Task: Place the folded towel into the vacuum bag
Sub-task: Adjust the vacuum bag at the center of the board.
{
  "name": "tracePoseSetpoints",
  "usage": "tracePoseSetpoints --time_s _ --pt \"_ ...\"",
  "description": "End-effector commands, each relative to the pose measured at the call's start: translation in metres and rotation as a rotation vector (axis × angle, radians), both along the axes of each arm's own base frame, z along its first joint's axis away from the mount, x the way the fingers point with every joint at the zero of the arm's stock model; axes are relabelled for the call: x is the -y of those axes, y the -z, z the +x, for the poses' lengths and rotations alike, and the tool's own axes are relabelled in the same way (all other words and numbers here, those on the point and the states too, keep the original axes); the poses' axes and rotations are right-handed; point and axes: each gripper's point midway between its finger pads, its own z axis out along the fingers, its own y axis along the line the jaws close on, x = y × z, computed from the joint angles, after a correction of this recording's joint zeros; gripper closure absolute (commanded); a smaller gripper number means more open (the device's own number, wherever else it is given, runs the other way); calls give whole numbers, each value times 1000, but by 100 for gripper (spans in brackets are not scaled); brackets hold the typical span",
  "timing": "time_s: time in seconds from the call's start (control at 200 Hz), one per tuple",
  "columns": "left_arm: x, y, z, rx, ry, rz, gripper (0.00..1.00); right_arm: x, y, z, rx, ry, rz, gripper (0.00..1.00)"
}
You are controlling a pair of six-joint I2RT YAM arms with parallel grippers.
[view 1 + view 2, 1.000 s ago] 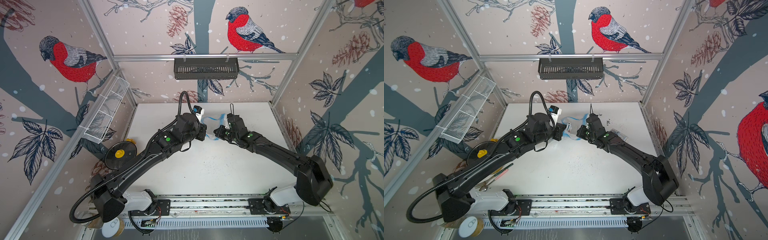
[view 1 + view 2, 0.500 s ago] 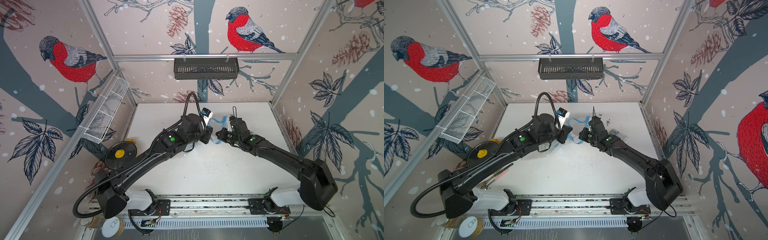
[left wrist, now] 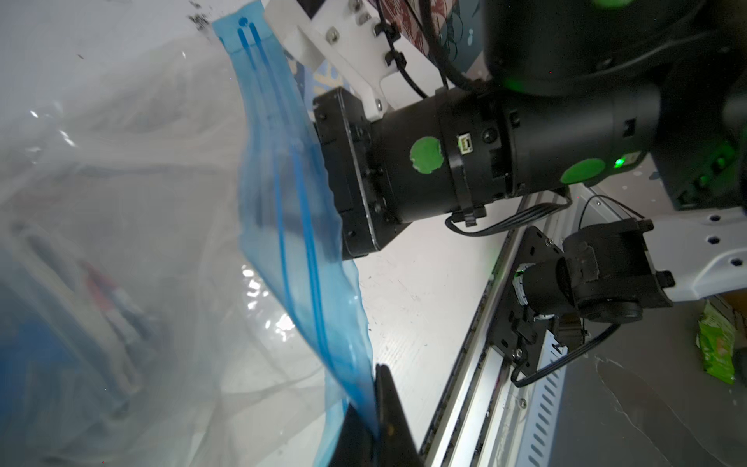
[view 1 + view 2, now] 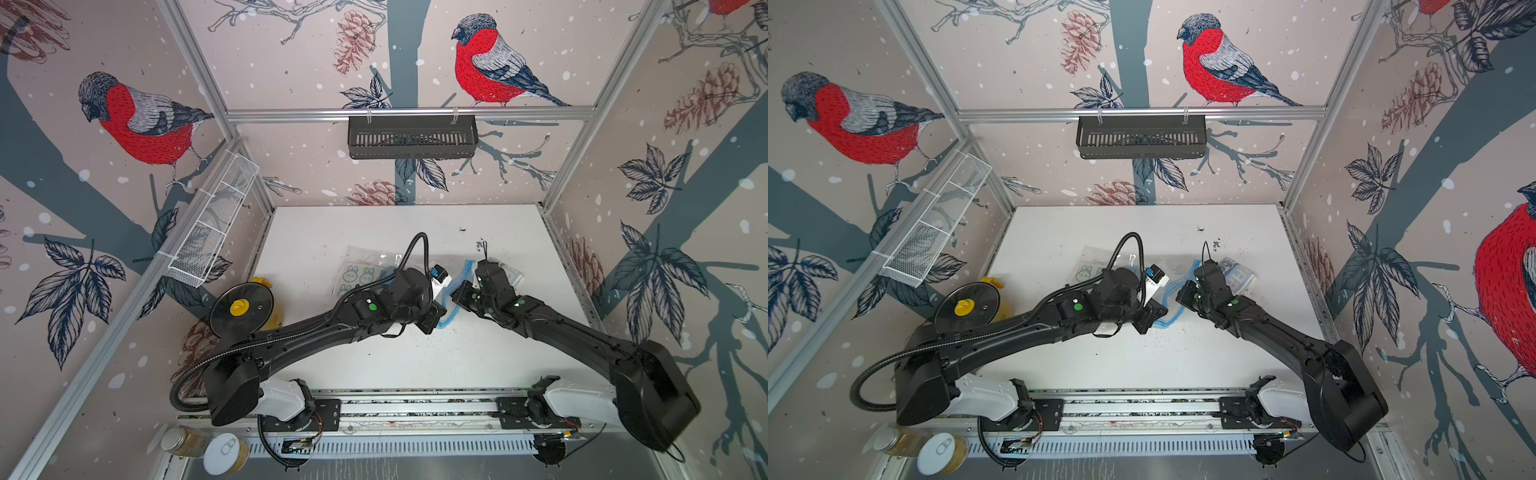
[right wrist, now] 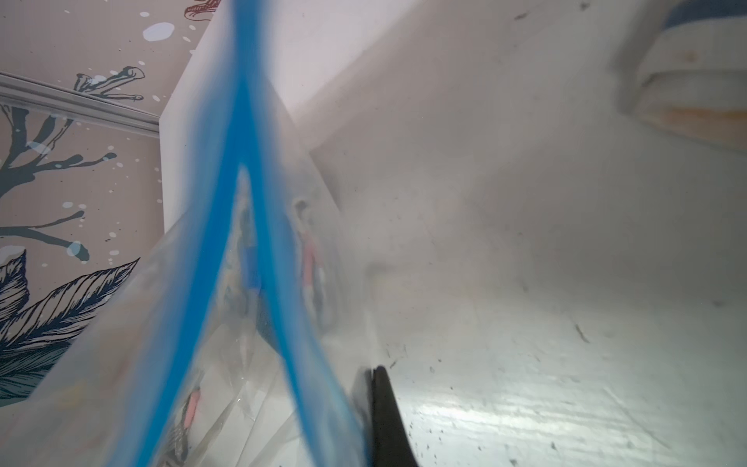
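Along the blue zip strip of the vacuum bag both claws are pinched tight: the left gripper on its near end, the right gripper seemingly on one lip further along. That strip runs lengthwise between them. Just past it, outside the bag, sits the folded towel, so the right arm looks nearer. Much of the bag hides under the left arm, and I can't tell how wide the mouth gapes.

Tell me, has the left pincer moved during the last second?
Yes. In a top view the left pincer has drawn away from the hanging black basket, toward the front rail.
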Motion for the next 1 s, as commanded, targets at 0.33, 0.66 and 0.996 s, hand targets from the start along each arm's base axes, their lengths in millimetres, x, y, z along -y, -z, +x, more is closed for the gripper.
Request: tracePoseSetpoints --time_s 0.33,0.66,0.996 --pt "-14 72 -26 -125 -14 137 100 -6 44 -43 -64 23 -50 99" --pt "-64 102 27 -120 -306 242 100 -38 60 -56 -91 -25 -29 98" --pt "-84 72 80 21 -425 272 100 -54 47 -41 -43 6 -33 91"
